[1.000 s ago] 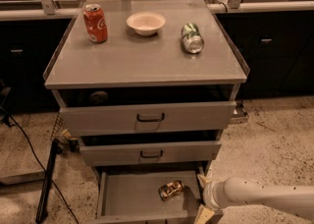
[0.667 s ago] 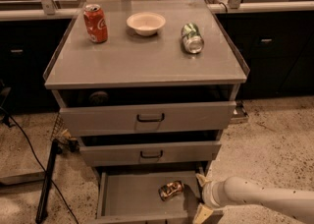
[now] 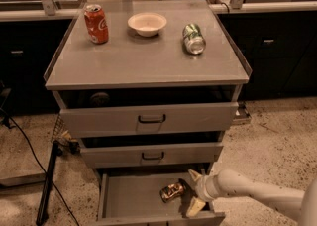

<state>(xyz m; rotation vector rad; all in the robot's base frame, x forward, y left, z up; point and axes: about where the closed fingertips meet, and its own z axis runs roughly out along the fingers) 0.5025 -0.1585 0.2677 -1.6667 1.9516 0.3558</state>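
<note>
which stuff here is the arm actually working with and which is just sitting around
In hand: gripper, open, low at the pulled-out bottom drawer; shiny can in that drawer, just left of the gripper.
Lying about: red soda can, upright; white bowl; green can on its side, all on the cabinet top.

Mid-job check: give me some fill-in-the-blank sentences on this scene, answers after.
1. The gripper is at the right end of the open drawer, the ____ of three.
2. Its fingers stand open beside a shiny can lying ____ that drawer.
3. On the cabinet top, the red can stands upright; the green can lies on its ____.
4. Between the cans sits a white ____.
Missing words: bottom; inside; side; bowl.
</note>
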